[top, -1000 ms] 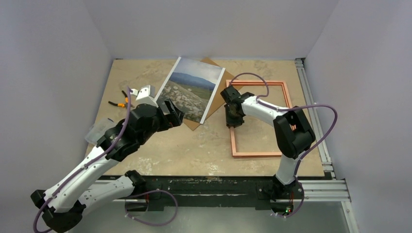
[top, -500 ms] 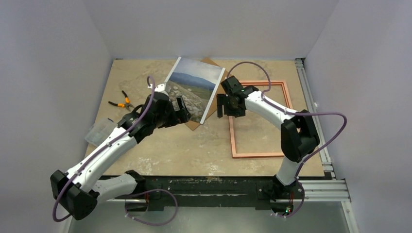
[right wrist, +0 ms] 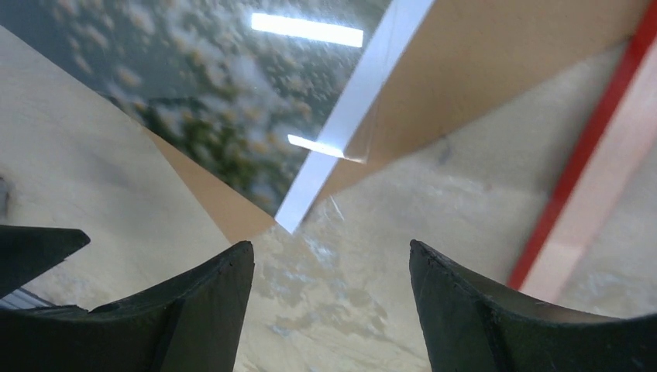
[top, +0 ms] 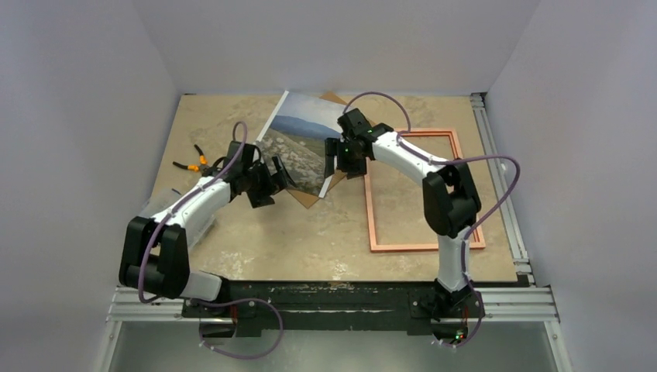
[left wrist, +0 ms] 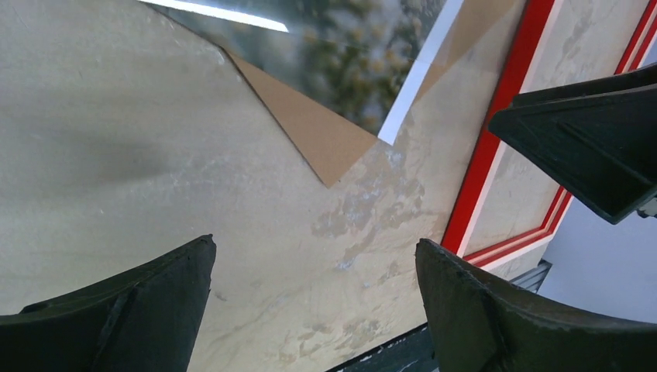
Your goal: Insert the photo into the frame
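The photo [top: 302, 143], a landscape print with a white border, lies tilted at the back of the table on a brown backing board [top: 307, 198]. To its right the red frame [top: 372, 225] lies flat. My left gripper [top: 283, 172] hovers at the photo's near corner, open and empty; in the left wrist view the gripper [left wrist: 314, 244] has bare table between its jaws, with the photo [left wrist: 364, 46] ahead. My right gripper [top: 335, 159] is over the photo's right edge, open, nothing held. The right wrist view shows the photo [right wrist: 194, 85], the board [right wrist: 480, 70] and the frame [right wrist: 589, 163] beyond that gripper [right wrist: 331, 246].
Orange-handled pliers [top: 194, 164] lie at the left of the table. A clear plastic piece [top: 155, 209] sits near the left edge under my left arm. White walls close in the back and sides. A metal rail [top: 496, 170] runs along the right edge.
My right gripper opened, left the frame's left rail and moved left to the photo's right edge. My left arm came down toward the photo's near corner.
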You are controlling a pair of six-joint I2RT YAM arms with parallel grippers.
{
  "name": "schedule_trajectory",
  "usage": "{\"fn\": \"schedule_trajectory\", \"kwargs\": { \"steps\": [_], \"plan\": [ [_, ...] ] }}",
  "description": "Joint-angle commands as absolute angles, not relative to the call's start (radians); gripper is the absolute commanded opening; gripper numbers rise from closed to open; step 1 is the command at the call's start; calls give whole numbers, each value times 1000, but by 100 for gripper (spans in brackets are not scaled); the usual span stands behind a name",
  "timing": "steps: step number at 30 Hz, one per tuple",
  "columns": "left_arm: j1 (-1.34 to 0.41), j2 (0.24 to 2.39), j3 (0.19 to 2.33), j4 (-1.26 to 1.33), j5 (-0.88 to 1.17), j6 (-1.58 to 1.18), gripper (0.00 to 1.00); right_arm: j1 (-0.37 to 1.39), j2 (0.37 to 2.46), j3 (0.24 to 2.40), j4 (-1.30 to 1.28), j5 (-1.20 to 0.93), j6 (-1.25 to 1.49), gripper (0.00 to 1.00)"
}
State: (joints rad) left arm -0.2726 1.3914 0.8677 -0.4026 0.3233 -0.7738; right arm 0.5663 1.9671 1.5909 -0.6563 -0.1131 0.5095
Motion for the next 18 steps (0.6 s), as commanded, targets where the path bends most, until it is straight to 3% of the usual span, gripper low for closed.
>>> {"fn": "schedule_trajectory", "kwargs": {
  "steps": [1,7,18],
  "plan": [
    [-222,1462,975,-380,357,-677,96,553,2065,1731,-618,-230,562,71],
    [-219,1599,1146,-488,145,-611,85,501,2185,1829,-582,-298,622,68],
    [-220,1882,1442,-651,56,-593,55,456,2261,1833,-532,-351,656,66]
  ]
}}
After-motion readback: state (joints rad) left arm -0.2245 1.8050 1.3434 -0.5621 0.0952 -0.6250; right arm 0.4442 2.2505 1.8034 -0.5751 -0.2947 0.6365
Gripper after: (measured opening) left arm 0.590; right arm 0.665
